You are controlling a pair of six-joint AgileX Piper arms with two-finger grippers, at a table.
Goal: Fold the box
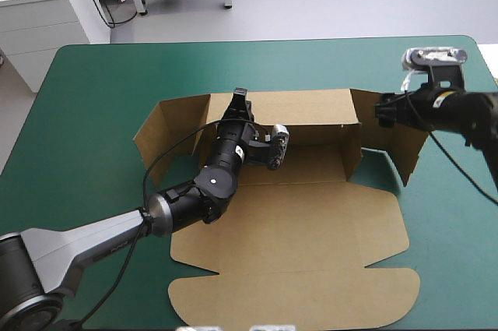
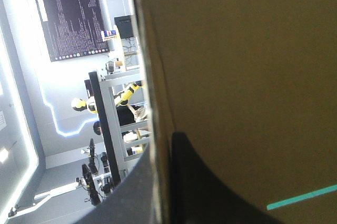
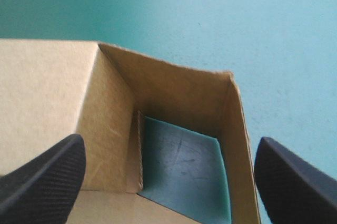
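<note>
The box lies at mid-table, its long edges parallel to the table's far edge. The back wall stands upright and both end flaps are raised. The lid panel lies flat, its scalloped edge close to the table's near edge.

The left gripper is at the top edge of the back wall, toward the wall's left end. Its fingers are pressed together with the board between them.

The right gripper is spread wide and grips nothing. It is at the right end flap, whose folded corner stands ahead of it between the fingers.

Bare teal-green cover lies open to the left, to the right and beyond the back wall.
</note>
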